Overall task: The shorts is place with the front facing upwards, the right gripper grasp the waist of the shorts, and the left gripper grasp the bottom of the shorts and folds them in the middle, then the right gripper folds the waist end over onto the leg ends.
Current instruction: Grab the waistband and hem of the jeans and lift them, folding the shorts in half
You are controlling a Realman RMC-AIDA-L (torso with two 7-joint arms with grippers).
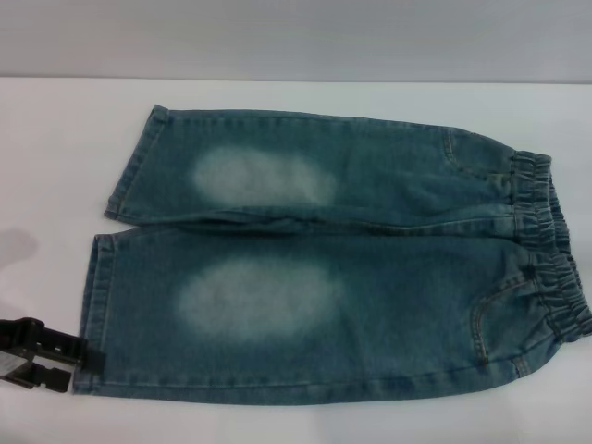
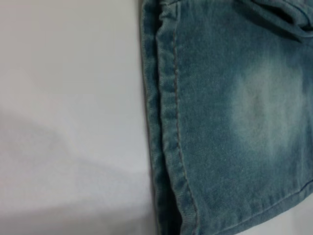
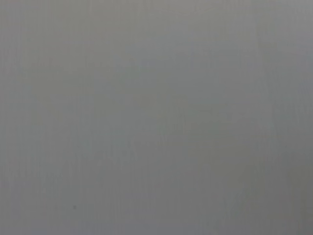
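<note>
The blue-green denim shorts (image 1: 333,268) lie flat and spread out on the white table (image 1: 55,166), front up, with a pale oval patch on each leg. The ruffled waist (image 1: 555,250) is at the right. The two hemmed leg ends (image 1: 97,305) point left. My left gripper (image 1: 72,363) is low at the near left, just beside the near leg's hem corner, with its two black fingers apart and no cloth between them. The left wrist view shows that hem (image 2: 168,122) close up beside bare table. My right gripper is out of view, and its wrist view shows only plain grey.
White table surface (image 1: 296,421) surrounds the shorts on the left, far and near sides. A grey wall (image 1: 296,37) runs behind the table's far edge. The waist reaches almost to the right border of the head view.
</note>
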